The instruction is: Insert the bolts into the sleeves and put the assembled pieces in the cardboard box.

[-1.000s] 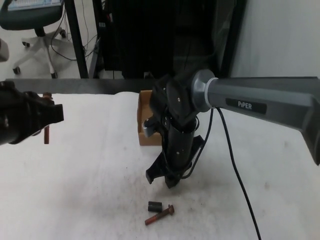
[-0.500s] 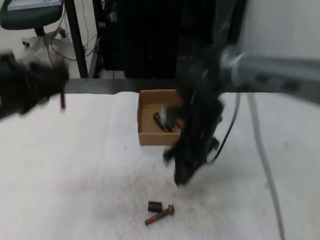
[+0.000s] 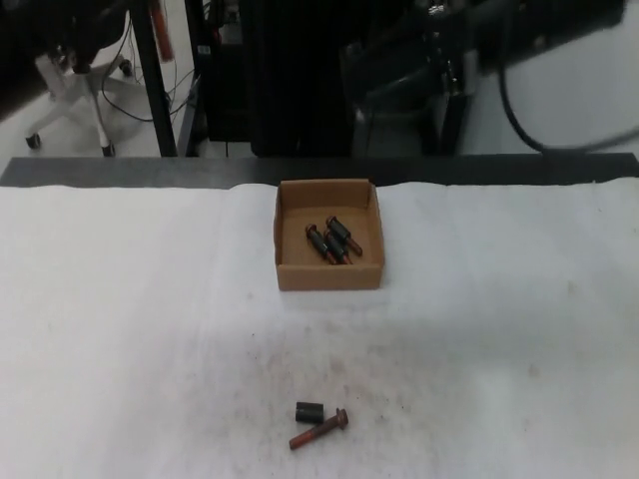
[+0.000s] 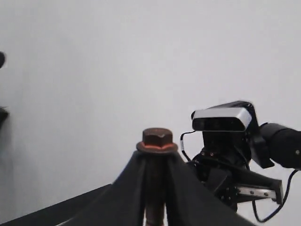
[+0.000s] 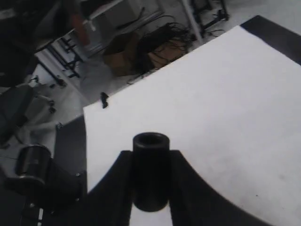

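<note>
The left claw (image 4: 153,159) grips a bolt (image 4: 156,140), the right claw (image 5: 150,157) a sleeve (image 5: 150,175), both held well above the box (image 3: 328,275). I'd line shank and bore up squarely before pushing. Finished pieces (image 3: 331,241) lie inside the box; 1 spare sleeve (image 3: 310,411) and spare bolt (image 3: 318,430) lie before it, obstructing nothing

The high camera looks forward and down over the worktop (image 3: 120,329) from the near side. Close behind its fingers (image 4: 124,193), the left wrist camera faces a wall (image 4: 94,70) and the right arm (image 4: 282,146); the right one overlooks that worktop.
</note>
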You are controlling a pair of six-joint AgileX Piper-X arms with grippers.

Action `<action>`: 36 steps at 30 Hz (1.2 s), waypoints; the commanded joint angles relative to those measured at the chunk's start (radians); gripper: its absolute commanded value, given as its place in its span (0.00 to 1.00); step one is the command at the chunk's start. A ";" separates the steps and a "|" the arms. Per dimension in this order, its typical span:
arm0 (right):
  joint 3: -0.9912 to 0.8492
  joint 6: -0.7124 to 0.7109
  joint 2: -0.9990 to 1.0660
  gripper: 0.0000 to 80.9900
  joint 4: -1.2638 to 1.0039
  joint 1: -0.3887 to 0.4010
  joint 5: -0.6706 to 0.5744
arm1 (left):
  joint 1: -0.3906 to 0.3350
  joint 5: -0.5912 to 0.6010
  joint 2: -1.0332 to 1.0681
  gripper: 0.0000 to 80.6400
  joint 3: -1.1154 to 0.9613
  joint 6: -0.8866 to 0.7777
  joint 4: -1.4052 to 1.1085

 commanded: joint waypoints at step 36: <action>0.642 0.197 -0.083 0.01 -1.223 0.145 0.216 | -0.235 0.115 0.430 0.00 -0.033 0.076 -0.744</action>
